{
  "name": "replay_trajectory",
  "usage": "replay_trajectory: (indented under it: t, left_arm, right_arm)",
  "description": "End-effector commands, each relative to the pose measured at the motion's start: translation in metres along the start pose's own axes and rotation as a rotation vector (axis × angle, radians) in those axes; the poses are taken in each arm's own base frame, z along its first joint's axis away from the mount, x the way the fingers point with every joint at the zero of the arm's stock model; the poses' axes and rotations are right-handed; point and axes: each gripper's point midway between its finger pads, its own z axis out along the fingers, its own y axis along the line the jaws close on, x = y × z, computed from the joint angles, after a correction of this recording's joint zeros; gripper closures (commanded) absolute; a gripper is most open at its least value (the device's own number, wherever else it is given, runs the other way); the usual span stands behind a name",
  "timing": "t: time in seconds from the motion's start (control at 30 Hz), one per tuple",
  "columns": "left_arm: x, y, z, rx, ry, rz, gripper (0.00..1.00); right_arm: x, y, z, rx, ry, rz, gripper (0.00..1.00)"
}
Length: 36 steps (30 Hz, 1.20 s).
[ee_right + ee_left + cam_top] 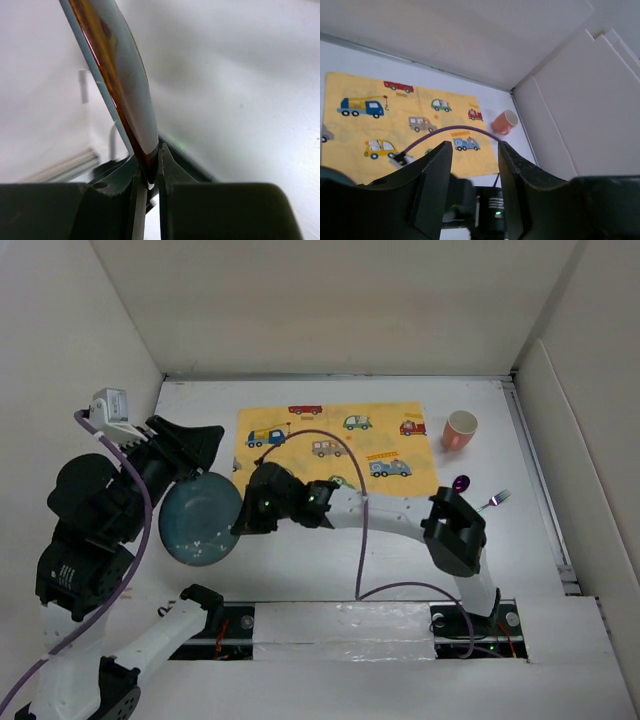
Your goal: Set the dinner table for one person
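The right gripper (248, 511) clamps the right rim of a teal plate (197, 523), apparently tilted, with the car-printed placemat (340, 445) on the dinner table (330, 565) just to its far right, while the left gripper (475, 146) is nearby, jaws apart and empty.

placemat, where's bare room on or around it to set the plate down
Most of the placemat is bare, from its far edge to the right arm over its near-left corner. Crowded: left, where the right gripper clamps the plate; right, by the cup and fork.
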Motion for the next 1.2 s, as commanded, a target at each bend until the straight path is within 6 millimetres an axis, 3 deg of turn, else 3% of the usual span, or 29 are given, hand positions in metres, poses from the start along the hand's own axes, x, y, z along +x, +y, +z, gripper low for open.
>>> replay_trajectory:
  t: [0.0,0.03,0.07,0.13,0.17,0.23,0.27,0.37,0.4,0.47,0.53,0.63,0.73,0.97,1.17]
  left_arm:
    - [-0.016,0.009,0.007,-0.067,-0.062,0.038,0.61]
    - [-0.016,0.011,0.008,-0.077,-0.061,0.042,0.59]
    - [-0.012,0.013,0.011,-0.082,-0.048,0.045,0.59]
    - [-0.005,0.015,0.016,-0.079,-0.025,0.051,0.58]
    - [0.005,0.019,0.024,-0.086,0.008,0.059,0.59]
    - [0.019,0.020,0.033,-0.072,0.062,0.066,0.59]
    - [0.033,0.024,0.041,-0.074,0.110,0.075,0.60]
    - [0.063,0.033,0.059,-0.075,0.213,0.080,0.62]
    - [0.067,0.034,0.064,-0.067,0.219,0.081,0.62]
    - [0.083,0.043,0.073,-0.079,0.252,0.079,0.62]
    - [0.088,0.047,0.081,-0.081,0.254,0.076,0.62]
    - [0.102,0.058,0.095,-0.112,0.291,0.080,0.63]
    - [0.118,0.073,0.109,-0.153,0.329,0.096,0.63]
    - [0.170,0.117,0.122,-0.268,0.433,0.094,0.63]
    - [0.183,0.126,0.123,-0.281,0.453,0.084,0.64]
  right_arm:
    - [-0.109,0.125,-0.114,-0.417,-0.234,-0.054,1.00]
    - [-0.135,0.115,-0.127,-0.411,-0.277,-0.033,1.00]
    - [-0.143,0.109,-0.144,-0.414,-0.290,-0.025,1.00]
    - [-0.163,0.088,-0.158,-0.389,-0.310,-0.003,1.00]
    - [-0.185,0.075,-0.178,-0.386,-0.341,0.016,1.00]
    - [-0.196,0.036,-0.181,-0.330,-0.347,0.057,1.00]
    - [-0.213,0.014,-0.191,-0.313,-0.362,0.082,1.00]
    - [-0.223,-0.026,-0.201,-0.259,-0.365,0.109,1.00]
    - [-0.236,-0.044,-0.208,-0.235,-0.394,0.124,1.00]
    - [-0.236,-0.067,-0.206,-0.226,-0.357,0.141,1.00]
    - [-0.250,-0.094,-0.206,-0.210,-0.372,0.174,1.00]
    - [-0.267,-0.119,-0.206,-0.202,-0.377,0.195,1.00]
    - [-0.279,-0.132,-0.206,-0.229,-0.372,0.212,1.00]
    - [-0.268,-0.157,-0.175,-0.239,-0.302,0.274,1.00]
    - [-0.261,-0.191,-0.152,-0.209,-0.293,0.356,1.00]
